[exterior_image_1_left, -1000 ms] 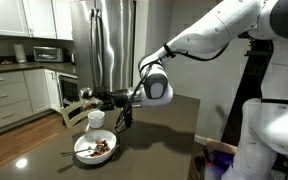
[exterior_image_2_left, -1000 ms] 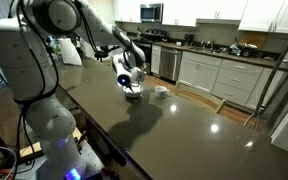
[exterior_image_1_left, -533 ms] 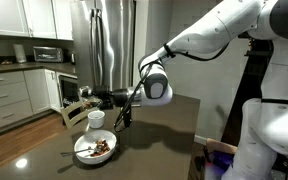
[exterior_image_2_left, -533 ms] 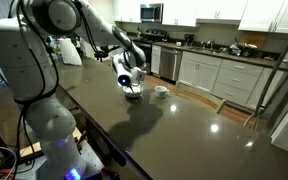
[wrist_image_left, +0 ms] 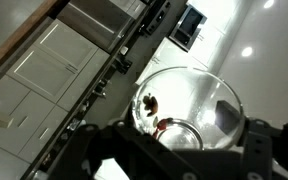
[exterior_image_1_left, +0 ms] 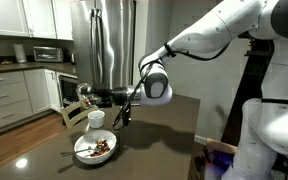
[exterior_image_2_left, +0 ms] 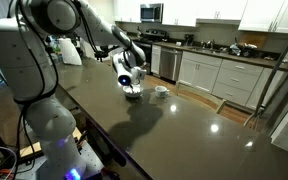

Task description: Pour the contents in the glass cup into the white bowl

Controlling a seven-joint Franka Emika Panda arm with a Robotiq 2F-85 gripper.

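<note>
In an exterior view the arm (exterior_image_1_left: 199, 40) reaches in from the right. Its gripper (exterior_image_1_left: 94, 96) is clamped on the glass cup (exterior_image_1_left: 84, 91), which is held in the air, tipped over onto its side. The cup hangs just above the white mug (exterior_image_1_left: 96, 119). Nearer the camera, the white bowl (exterior_image_1_left: 81, 158) sits on the dark table (exterior_image_1_left: 159, 135), close beside the mug, and dark brown contents (exterior_image_1_left: 100, 148) lie heaped in it.

In an exterior view from the opposite end of the table, the gripper (exterior_image_2_left: 131, 78) hangs low over the white bowl (exterior_image_2_left: 132, 95). The glass is too small here to make out. The white mug (exterior_image_2_left: 161, 91) stands just beside the bowl, on the side toward the kitchen cabinets (exterior_image_2_left: 219, 80).

In the wrist view the glass cup (wrist_image_left: 189, 100) fills the middle of the picture, gripped between the two dark fingers (wrist_image_left: 89, 155) that press against its sides. A few dark brown pieces (wrist_image_left: 152, 103) lie against its inner wall — only a handful. Behind it, cabinets (wrist_image_left: 44, 60) and a microwave (wrist_image_left: 189, 27) appear tilted.
</note>
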